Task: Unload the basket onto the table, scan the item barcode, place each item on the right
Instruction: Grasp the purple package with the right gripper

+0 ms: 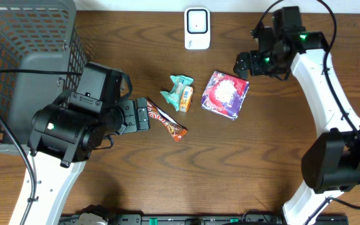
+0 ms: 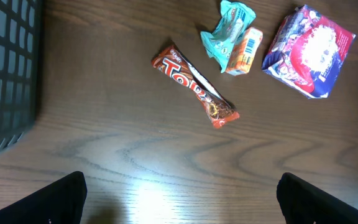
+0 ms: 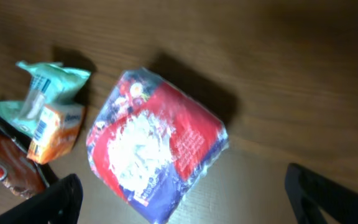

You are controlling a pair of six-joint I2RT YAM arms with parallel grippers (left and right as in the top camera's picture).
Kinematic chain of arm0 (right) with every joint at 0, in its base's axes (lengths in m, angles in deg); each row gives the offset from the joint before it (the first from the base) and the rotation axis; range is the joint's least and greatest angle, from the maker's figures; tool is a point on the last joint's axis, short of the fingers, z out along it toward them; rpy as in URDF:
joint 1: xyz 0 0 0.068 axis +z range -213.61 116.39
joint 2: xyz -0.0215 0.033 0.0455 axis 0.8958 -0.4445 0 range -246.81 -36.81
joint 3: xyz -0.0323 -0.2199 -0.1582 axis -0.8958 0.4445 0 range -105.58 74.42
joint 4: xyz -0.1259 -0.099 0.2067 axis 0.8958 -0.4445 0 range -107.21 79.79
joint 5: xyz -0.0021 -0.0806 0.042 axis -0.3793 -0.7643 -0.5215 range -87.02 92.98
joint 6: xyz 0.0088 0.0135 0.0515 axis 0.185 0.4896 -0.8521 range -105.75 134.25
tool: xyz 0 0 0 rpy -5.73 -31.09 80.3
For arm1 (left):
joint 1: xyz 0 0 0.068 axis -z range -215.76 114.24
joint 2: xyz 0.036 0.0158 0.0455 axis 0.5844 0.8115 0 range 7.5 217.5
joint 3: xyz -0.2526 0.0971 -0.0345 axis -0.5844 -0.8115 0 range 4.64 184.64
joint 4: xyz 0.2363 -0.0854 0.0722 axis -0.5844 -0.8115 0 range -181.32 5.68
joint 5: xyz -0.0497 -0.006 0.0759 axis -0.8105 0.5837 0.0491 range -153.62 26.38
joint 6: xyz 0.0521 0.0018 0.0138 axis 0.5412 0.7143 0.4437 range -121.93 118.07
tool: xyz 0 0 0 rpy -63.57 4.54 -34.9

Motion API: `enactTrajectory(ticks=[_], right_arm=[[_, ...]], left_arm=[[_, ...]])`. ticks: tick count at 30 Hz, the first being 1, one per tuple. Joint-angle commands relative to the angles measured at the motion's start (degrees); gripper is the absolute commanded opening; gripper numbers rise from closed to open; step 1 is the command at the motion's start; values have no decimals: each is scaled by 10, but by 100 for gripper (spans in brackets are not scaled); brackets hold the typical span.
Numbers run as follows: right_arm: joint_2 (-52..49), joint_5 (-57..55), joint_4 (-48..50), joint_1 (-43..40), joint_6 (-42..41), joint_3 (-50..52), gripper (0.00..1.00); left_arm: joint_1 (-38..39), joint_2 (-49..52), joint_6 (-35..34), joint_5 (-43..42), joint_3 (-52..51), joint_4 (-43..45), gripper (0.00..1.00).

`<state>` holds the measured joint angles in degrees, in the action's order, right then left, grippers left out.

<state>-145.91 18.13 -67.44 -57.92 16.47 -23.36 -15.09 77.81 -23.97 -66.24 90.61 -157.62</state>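
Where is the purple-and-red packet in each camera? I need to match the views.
Overhead: purple-and-red packet lies right of centre on the table.
Left wrist: packet in the upper right corner.
Right wrist: packet in the middle, running to the bottom edge.
Shared landmark: small orange box, just left of the packet in all three views.

basket [image 1: 42, 31] cropped at overhead's top-left, choc bar [image 3: 8, 165] half off r wrist view, pkt [image 3: 157, 152] print blurred
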Motion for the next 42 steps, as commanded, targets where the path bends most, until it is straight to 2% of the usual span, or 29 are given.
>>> enactTrajectory(ticks=[1,7,10,13,15,18,22,24,30,32,36,38,42], right_arm=[[-26,153,49,-24,130,47,99],[-82,179,142,-34,131,94,99],[-114,201,135,-31,131,95,99],[-123,226,96,-31,131,95,99],[-117,229,55,-30,128,92,89],[-94,229,-16,-25,128,89,81],[-34,225,-118,-13,128,89,80],[-1,216,-139,-4,125,89,86],[46,59,-19,20,35,89,93],[38,27,12,23,22,91,99],[0,36,37,23,21,92,99],[-27,61,41,23,21,92,96],[-86,138,42,23,41,92,98]], left_arm=[[-1,-2,6,5,5,-2,98],[-1,-2,6,5,5,-2,98],[-1,-2,6,5,5,-2,98],[-1,-2,6,5,5,-2,98],[-1,-2,6,5,5,-2,98],[-1,-2,6,5,5,-2,98],[-1,-2,6,5,5,-2,98],[-1,-2,6,5,5,-2,98],[-1,-2,6,5,5,-2,98],[-1,-2,6,5,5,-2,98],[-1,-2,6,5,5,-2,98],[-1,-2,6,5,5,-2,98],[-1,-2,6,5,5,-2,98]])
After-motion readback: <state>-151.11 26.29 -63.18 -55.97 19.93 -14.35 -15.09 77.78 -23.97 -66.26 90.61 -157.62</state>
